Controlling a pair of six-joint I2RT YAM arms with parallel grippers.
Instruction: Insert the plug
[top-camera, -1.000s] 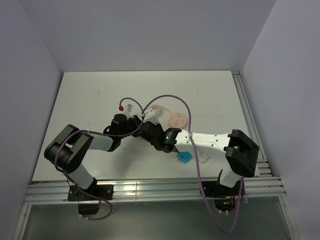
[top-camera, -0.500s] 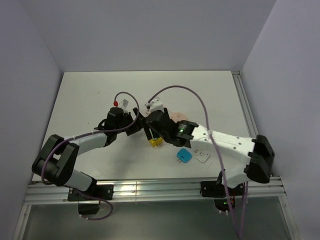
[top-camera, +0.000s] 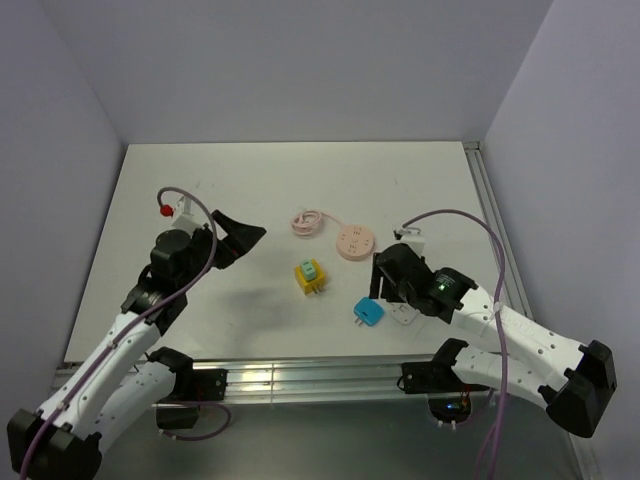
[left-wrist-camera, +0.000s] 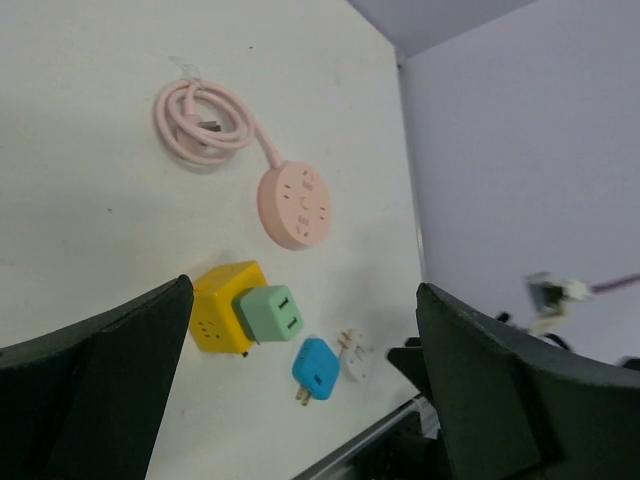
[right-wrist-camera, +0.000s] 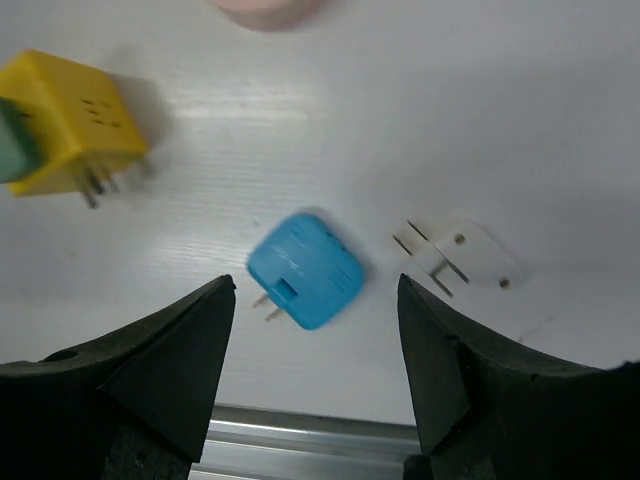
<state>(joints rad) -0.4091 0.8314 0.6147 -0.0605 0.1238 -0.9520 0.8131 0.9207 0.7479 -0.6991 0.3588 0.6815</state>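
Note:
A green plug (top-camera: 312, 269) sits pushed into a yellow cube adapter (top-camera: 308, 281), and the pair lies free on the table's middle. The left wrist view shows the same green plug (left-wrist-camera: 270, 313) on the yellow cube (left-wrist-camera: 222, 303). My left gripper (top-camera: 240, 243) hangs open to the left of the cube and holds nothing. My right gripper (top-camera: 385, 282) is open too, off to the cube's right and above a blue plug (right-wrist-camera: 305, 268). In both wrist views the left gripper (left-wrist-camera: 305, 290) and the right gripper (right-wrist-camera: 315, 283) show wide, empty jaws.
A blue plug (top-camera: 367, 312) and a white plug (top-camera: 405, 315) lie near the front edge. A pink round socket (top-camera: 355, 241) with its coiled cable (top-camera: 310, 221) sits behind the cube. The metal rail (top-camera: 300, 378) runs along the near edge.
Both grippers have opened and both arms have drawn back from the middle, left arm to the left, right arm to the right. The yellow cube with the green plug now lies released on the table.

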